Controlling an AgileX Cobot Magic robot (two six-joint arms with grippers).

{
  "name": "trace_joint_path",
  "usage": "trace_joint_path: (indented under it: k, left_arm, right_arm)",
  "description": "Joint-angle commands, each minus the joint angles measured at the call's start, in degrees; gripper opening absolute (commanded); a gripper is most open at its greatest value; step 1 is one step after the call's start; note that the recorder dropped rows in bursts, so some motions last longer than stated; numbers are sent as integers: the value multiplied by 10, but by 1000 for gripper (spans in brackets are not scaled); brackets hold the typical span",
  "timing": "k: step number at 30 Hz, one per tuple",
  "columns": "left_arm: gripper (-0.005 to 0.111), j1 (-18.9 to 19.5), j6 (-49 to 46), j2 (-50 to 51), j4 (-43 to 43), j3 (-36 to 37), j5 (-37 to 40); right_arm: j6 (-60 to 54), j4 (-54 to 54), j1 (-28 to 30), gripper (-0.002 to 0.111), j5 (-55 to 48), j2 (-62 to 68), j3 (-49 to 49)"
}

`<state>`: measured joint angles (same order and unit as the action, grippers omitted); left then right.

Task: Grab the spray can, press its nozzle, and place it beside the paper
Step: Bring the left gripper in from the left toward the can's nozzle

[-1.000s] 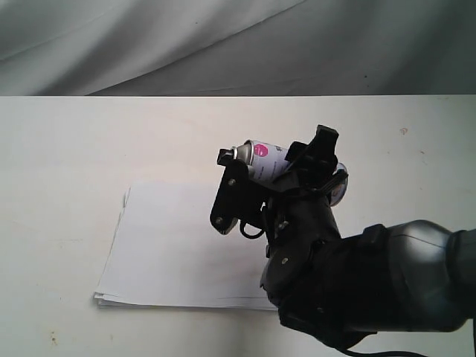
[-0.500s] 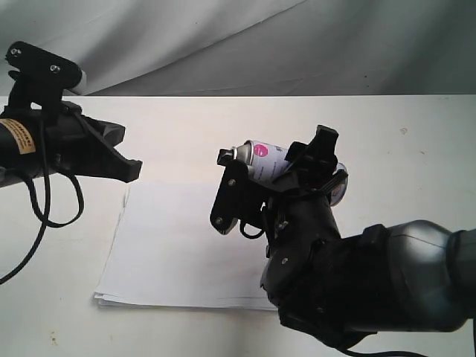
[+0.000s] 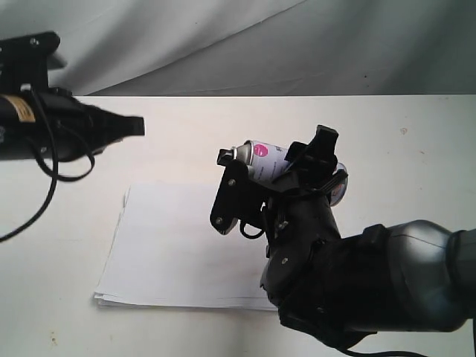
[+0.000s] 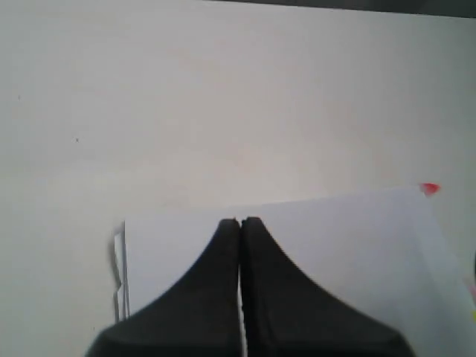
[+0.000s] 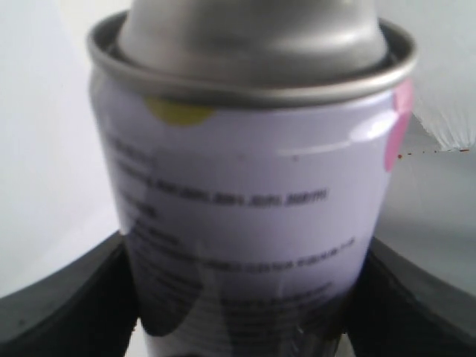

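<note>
The right gripper is clamped on the small silver metal spray can with a printed text label. Its 2 black fingers press the can's opposite sides well below the silver domed rim, as the right wrist view shows. The can lies tilted in that grip and appears raised off the surface. A pink dot faces up, and a yellow mark sits under the rim. The small black plastic nozzle sticks out past the fingers, pointing toward the other arm's side. Below and beside this gripper lies the thin stack of plain white rectangular paper, flat on the pale white table. The left gripper hangs well apart from the can, with its 2 dark fingers pressed together and nothing between them. From its wrist view, its tip hovers over the paper's edge, and a small red tab marks 1 corner of the stack. A grey draped cloth hangs behind the table.
</note>
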<state>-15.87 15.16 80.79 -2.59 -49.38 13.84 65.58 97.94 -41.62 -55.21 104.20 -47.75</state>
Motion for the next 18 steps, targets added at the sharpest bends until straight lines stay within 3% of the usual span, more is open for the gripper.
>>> trace_joint_path:
  k: [1, 4, 8, 12, 18]
  left_arm:
    - [0, -1, -70, 2, -52, -110, 106]
    - [0, 18, -174, 20, -173, -178, 189]
    - [0, 81, -401, 55, -416, -216, 292]
    - [0, 131, -611, 72, -577, -180, 336]
    - [0, 160, -865, 75, -731, -79, 324]
  right_arm:
    - [0, 20, -2, 0, -27, -4, -3]
    - [0, 20, -2, 0, -27, -4, -3]
    - [0, 20, -2, 0, -27, -4, -3]
    - [0, 20, -2, 0, -27, -4, -3]
    - [0, 20, -2, 0, -27, -4, -3]
